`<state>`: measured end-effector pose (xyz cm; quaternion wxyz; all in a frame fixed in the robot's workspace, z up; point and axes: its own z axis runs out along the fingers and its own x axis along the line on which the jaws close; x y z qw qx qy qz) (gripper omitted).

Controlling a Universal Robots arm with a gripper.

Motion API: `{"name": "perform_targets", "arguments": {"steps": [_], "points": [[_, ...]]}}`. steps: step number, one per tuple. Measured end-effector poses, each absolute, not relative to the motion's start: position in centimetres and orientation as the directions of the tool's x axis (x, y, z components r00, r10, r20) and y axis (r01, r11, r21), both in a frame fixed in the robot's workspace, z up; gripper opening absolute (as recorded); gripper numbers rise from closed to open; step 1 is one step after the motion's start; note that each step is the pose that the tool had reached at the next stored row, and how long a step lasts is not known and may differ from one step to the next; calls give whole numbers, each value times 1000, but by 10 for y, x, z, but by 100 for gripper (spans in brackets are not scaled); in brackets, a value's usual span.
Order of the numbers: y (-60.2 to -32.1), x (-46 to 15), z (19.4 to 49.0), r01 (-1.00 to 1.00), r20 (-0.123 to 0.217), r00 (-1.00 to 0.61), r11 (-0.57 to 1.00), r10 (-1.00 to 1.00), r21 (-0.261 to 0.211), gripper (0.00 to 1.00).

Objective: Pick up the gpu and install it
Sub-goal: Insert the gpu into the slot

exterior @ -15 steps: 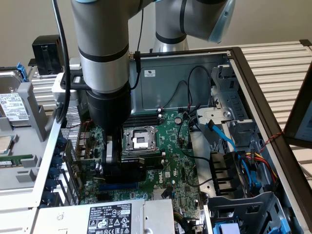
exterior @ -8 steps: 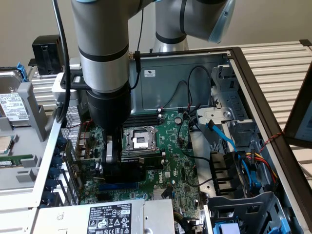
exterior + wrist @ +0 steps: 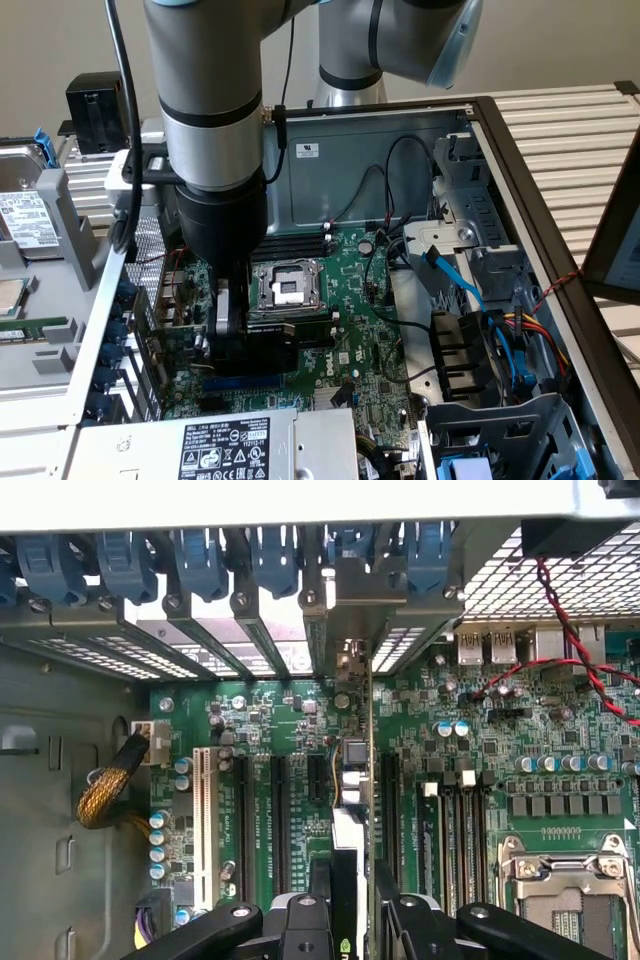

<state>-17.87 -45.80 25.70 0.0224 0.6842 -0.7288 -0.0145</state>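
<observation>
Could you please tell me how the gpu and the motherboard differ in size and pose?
The gpu is small and stands on edge, clamped in the gripper; the motherboard is far larger and lies flat beneath it. Both are circuit boards.

The board [image 3: 290,730] was green, clips [image 3: 200,560] blue, one slot [image 3: 205,820] white, wire [image 3: 570,630] twisted red-black, cable [image 3: 105,790] braided yellow, gpu [image 3: 345,865] shroud black, grille [image 3: 520,580] silver mesh, arm [image 3: 210,80] grey.
</observation>
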Motion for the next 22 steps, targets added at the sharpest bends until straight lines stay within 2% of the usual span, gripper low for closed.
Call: {"name": "perform_targets", "arguments": {"steps": [22], "points": [[-458, -179, 256, -998, 11, -35, 35, -999, 52, 27]]}}
